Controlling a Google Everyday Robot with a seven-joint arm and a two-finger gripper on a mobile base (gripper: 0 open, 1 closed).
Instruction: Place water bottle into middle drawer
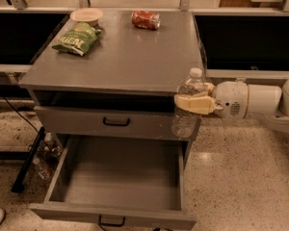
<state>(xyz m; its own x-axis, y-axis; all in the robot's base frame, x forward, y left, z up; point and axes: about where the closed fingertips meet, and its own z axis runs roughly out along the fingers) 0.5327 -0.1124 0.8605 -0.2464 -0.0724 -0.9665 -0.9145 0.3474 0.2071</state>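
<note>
The water bottle (185, 121) is clear and ribbed with a white cap. It hangs upright in the air at the cabinet's front right corner, beside the upper drawer front. My gripper (195, 103) comes in from the right on a white arm and is shut on the bottle's upper body with tan fingers (191, 101). The middle drawer (111, 213) is pulled wide open below and to the left of the bottle. Its flat grey tray is bare and a black wire handle sits on its front. The bottle is above the drawer's right wall, outside the tray.
On the grey cabinet top (125, 61) lie a red soda can (145, 19), a green chip bag (77, 38) and a pale bowl (86, 16). A shut drawer front (116, 122) sits above the open drawer. A black leg (26, 162) and small bottles (41, 166) are on the floor at the left.
</note>
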